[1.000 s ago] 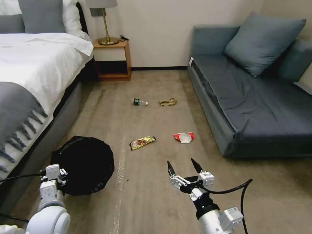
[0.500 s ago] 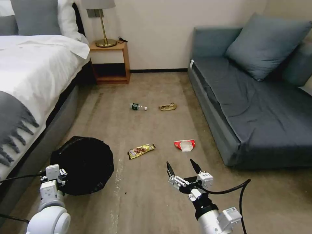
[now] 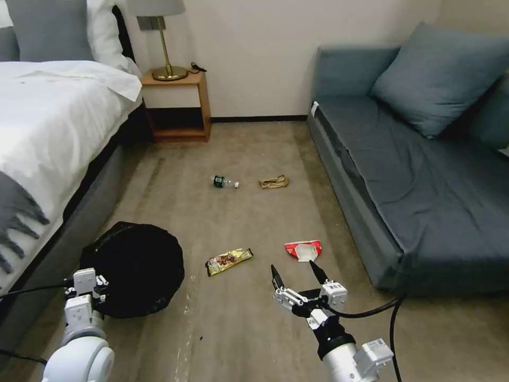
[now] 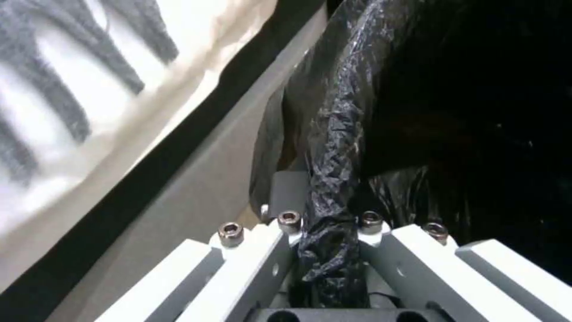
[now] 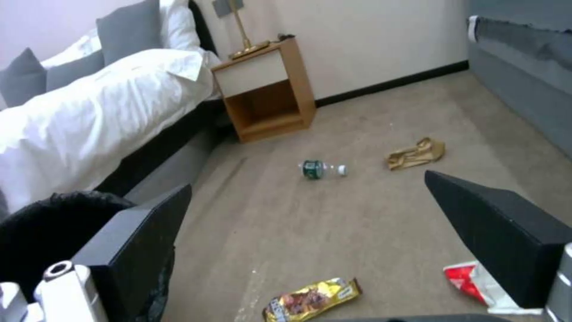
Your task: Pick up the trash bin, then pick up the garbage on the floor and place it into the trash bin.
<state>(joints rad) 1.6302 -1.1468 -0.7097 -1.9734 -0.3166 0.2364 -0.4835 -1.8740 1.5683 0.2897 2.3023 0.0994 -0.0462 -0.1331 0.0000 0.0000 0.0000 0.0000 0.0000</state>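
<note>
Whole head view shifted against a second ago: bed [image 3: 47, 127] pushed further off to the left, sofa [image 3: 403, 175] larger and lower on the right, nightstand [image 3: 177, 109] lower in the picture, every litter piece lower on the carpet [image 3: 249, 223] and closer to the arms. Camera movement, then, not movement of the things; spacing among the pieces unchanged.

Trash bin [image 3: 132, 269], black and bag-lined, beside the bed frame on the left, same place relative to the left arm as before. Left gripper [image 4: 330, 250] pressed onto the bin's near rim, a twisted fold of black bag pinched between the jaws in the left wrist view.

Right gripper [image 3: 295, 273] held above the carpet, black jaws spread wide with nothing between them, posture as before. Red-and-white crumpled wrapper [image 3: 303, 250] now just ahead of the right-hand fingertip, a clear gap there a second ago. Gold-brown snack wrapper [image 3: 229, 260] ahead and to the left of that gripper, between it and the bin. Small clear green-labelled bottle [image 3: 224, 182] and crumpled tan paper wrapper [image 3: 274, 182] farther off, side by side, apart, mid-floor.
</note>
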